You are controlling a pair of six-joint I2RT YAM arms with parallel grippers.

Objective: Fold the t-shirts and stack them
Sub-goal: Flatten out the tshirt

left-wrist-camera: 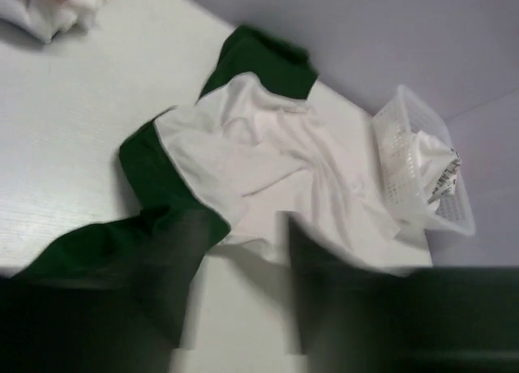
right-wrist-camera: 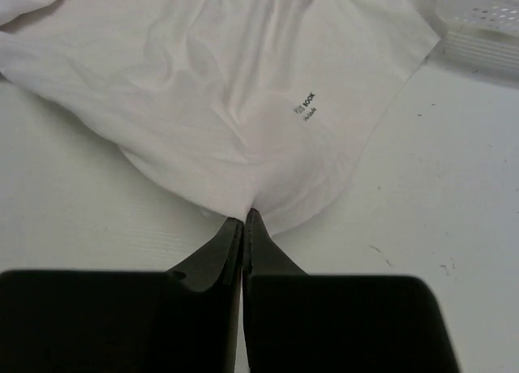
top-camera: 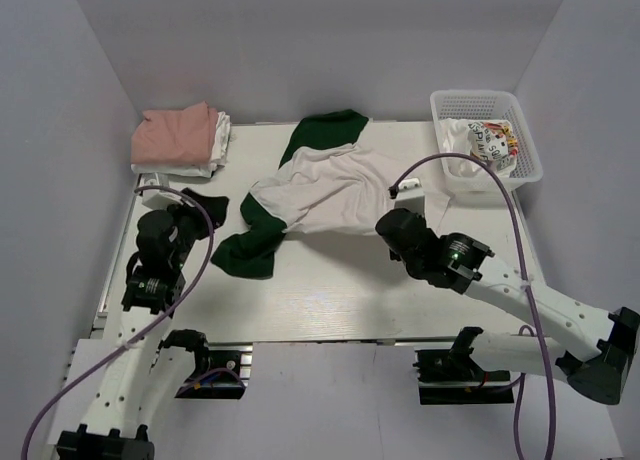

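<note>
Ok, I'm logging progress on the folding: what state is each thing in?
green-sleeved t-shirt: unfolded, crumpled
pink t-shirt: folded, on top of the stack
white t-shirt: folded, under the pink one
basket: holds crumpled printed cloth
left gripper: jaws open
right gripper: jaws shut on the green-sleeved t-shirt's hem

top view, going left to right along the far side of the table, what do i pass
stack of folded shirts, salmon-pink on top → white shirt with green sleeves → white basket
</note>
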